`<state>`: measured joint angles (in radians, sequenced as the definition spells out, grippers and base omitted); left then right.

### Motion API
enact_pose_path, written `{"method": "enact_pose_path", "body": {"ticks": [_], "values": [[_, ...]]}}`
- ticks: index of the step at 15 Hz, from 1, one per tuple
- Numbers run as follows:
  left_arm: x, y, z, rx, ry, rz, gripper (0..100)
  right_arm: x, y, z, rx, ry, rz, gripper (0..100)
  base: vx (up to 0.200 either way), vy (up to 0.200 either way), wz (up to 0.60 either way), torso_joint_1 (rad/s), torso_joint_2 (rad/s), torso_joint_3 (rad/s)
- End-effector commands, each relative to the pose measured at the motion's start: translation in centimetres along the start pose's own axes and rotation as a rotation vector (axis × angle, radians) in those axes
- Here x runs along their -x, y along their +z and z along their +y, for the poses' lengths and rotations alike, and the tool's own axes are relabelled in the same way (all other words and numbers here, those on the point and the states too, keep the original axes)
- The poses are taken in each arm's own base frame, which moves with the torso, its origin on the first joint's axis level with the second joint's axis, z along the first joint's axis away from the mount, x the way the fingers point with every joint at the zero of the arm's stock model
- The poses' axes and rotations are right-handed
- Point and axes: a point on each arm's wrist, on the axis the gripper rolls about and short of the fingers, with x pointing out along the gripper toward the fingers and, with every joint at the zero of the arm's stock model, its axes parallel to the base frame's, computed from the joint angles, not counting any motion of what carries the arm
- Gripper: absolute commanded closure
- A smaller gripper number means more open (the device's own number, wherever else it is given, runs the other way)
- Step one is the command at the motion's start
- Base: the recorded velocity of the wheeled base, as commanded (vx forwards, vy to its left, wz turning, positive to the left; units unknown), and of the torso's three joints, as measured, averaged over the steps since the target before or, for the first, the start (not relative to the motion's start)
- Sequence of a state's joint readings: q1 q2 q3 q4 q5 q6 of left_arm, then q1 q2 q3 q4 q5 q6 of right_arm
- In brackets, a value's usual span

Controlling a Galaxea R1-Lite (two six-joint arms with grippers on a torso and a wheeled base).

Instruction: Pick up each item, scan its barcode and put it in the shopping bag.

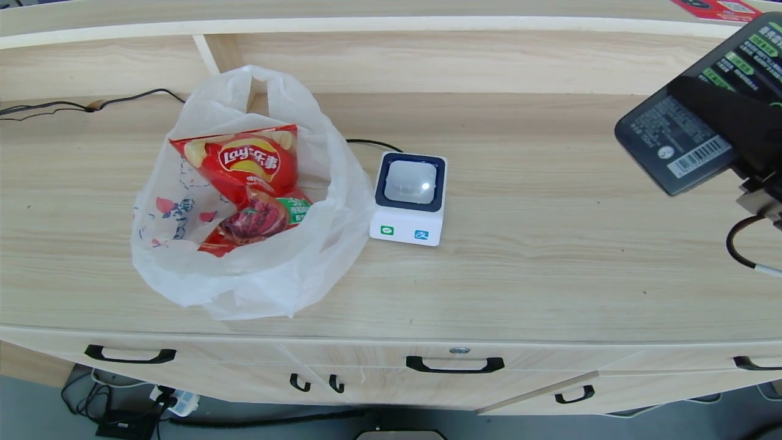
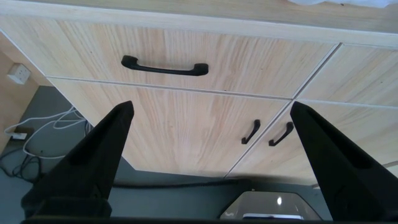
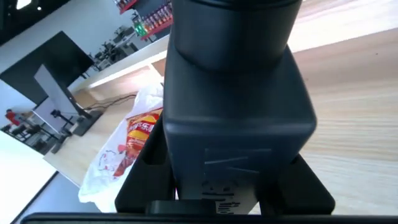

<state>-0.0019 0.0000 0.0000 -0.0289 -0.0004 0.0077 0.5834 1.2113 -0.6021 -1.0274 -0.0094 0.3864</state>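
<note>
Stretching across your view, a pale wooden table (image 1: 550, 214) is carrying everything. Your left hand (image 2: 211, 109) is hanging with fingers spread wide, facing the wooden drawer fronts (image 2: 186, 124) below the tabletop. On the left, a white plastic shopping bag (image 1: 183, 269) is lying open, holding a red crisp packet (image 1: 244, 165). Just right of it, a white box-shaped scanner (image 1: 408, 198) with a dark-rimmed window is sitting. At the far right, your right hand (image 1: 721, 113) is gripping a black rectangular pack (image 1: 666, 140) above the table, barcode label showing.

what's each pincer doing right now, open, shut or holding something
Left pincer: open, holding nothing.
Right pincer: closed on a black bottle, held above the counter with its barcode label facing up.
</note>
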Motion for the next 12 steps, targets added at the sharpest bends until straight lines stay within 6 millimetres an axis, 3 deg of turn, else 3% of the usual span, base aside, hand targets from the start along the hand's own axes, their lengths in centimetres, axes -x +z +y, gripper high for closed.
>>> {"method": "enact_pose_path", "body": {"ticks": [1,5,9,12], "values": [[0.0,0.0,0.0,0.0,0.001,0.001,0,-0.8,-0.8,0.3,-0.051,0.036,0.038,100,0.0,0.0,0.0,0.0,0.0,0.0],[0.0,0.0,0.0,0.0,0.001,0.0,0,-0.4,-2.1,2.6,-0.191,0.233,0.149,100,0.0,0.0,0.0,0.0,0.0,0.0],[0.0,0.0,0.0,0.0,0.001,0.0,0,-0.6,-2.4,6.4,-0.277,0.436,0.205,100,0.0,0.0,0.0,0.0,0.0,0.0],[0.0,0.0,0.0,0.0,0.001,0.0,0,-0.9,-2.9,7.2,-0.275,0.464,0.224,100,0.0,0.0,0.0,0.0,0.0,0.0]]}}
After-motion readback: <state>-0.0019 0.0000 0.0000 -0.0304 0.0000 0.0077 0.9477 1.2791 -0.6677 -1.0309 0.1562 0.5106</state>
